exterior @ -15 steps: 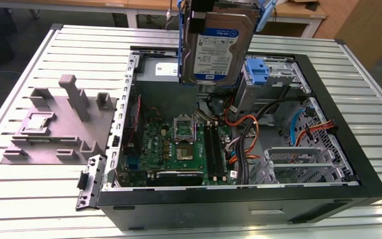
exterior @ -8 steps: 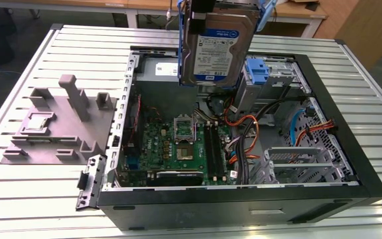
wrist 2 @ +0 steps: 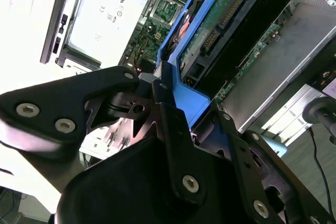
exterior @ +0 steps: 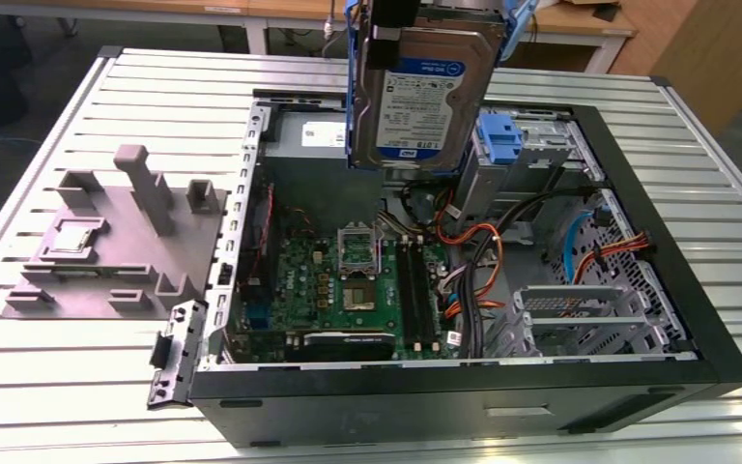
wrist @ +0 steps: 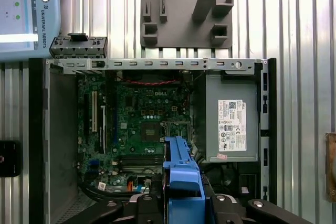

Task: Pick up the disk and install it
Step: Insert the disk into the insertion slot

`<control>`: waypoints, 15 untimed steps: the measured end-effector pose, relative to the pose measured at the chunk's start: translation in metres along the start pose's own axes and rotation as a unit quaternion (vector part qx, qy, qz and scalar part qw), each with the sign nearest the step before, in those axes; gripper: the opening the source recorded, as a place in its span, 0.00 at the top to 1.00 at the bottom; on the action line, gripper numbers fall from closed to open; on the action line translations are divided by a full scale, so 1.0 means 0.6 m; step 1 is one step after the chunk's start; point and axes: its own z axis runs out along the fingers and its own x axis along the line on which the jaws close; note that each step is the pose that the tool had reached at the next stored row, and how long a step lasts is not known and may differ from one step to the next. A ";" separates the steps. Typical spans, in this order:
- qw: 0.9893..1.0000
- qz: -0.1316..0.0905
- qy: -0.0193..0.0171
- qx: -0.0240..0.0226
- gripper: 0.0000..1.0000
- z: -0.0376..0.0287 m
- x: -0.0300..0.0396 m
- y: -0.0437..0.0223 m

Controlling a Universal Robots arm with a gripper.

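Exterior view first: a slatted metal table [exterior: 74, 387] is seen carrying everything, and an open black computer case [exterior: 474, 411] is laid flat on it with its inside turned upward. A grey moulded fixture [exterior: 100, 251] is set on the table just beside the case, toward the exterior view's left. Inside the case, the green motherboard [exterior: 345, 280] is spread across the floor, a silver power supply [wrist: 231, 124] is mounted at one corner, and a bare metal drive cage [exterior: 578, 309] is fixed toward the exterior view's right. Orange cables [exterior: 481, 261] are looped between board and cage.

Now the disk [exterior: 416, 92]: it is held upright in the air over the far part of the case, its white-and-blue label turned to the exterior camera and its blue carrier framing the edges. In the first wrist view it is seen edge-on as a blue strip [wrist: 181, 182] above the motherboard.

The gripper [wrist 2: 186, 103] is seen in the second wrist view, with its jaws closed onto the carrier's blue end tab, one black finger [wrist 2: 168, 114] pressed on each side.

A second blue carrier [exterior: 500, 135] is seated in the bay just beside the hanging disk, toward the exterior view's right.
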 end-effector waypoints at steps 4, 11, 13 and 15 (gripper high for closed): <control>1.000 0.000 0.000 0.000 0.64 0.000 0.000 0.000; 1.000 0.000 0.000 0.000 0.64 0.000 0.008 0.000; 1.000 0.000 0.000 0.000 0.64 0.000 0.008 0.000; 1.000 0.000 0.000 0.000 0.64 0.000 0.008 0.000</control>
